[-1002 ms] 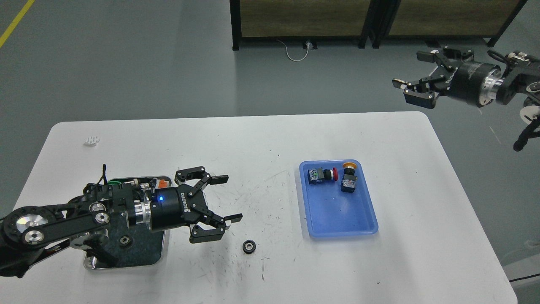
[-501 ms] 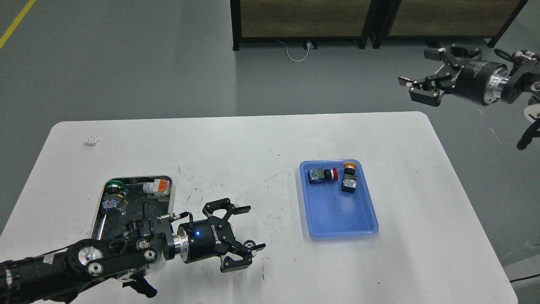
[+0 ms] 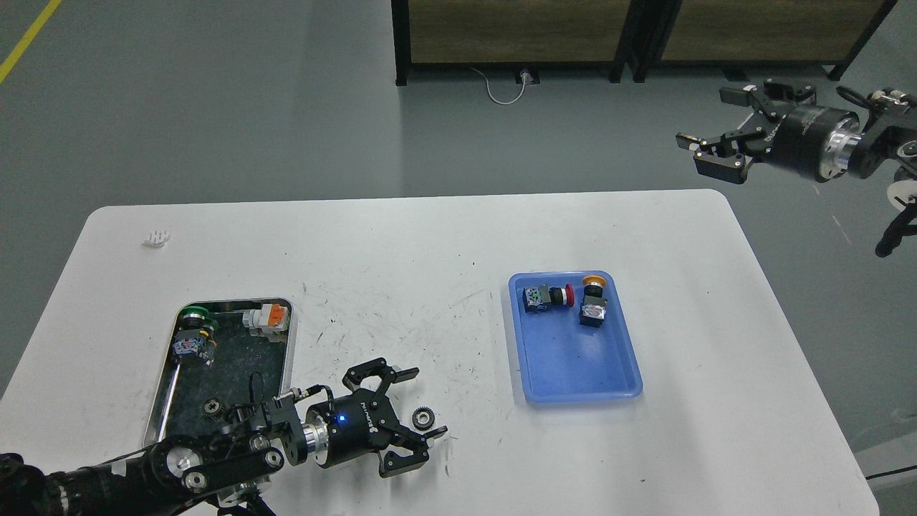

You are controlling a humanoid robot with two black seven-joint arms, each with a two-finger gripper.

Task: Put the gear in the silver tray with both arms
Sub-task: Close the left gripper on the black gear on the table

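Note:
A small black gear (image 3: 423, 417) lies flat on the white table (image 3: 430, 236). My left gripper (image 3: 423, 403) is open, low over the table, with its two fingers on either side of the gear and not closed on it. The silver tray (image 3: 289, 337) lies to the left and holds another small gear (image 3: 212, 408), a green-capped button (image 3: 192, 319) and an orange-and-white switch (image 3: 269, 317). My right gripper (image 3: 716, 122) is open and empty, raised high beyond the table's far right corner.
A blue plastic tray (image 3: 580, 358) right of centre holds a red-capped button (image 3: 547, 297) and an orange-capped button (image 3: 592, 299). A small white part (image 3: 155, 238) lies at the far left of the table. Dark cabinets (image 3: 630, 32) stand behind.
My left gripper dropped from above the silver tray to table level and now straddles the gear, uncovering the tray. My right gripper drew back slightly to the right.

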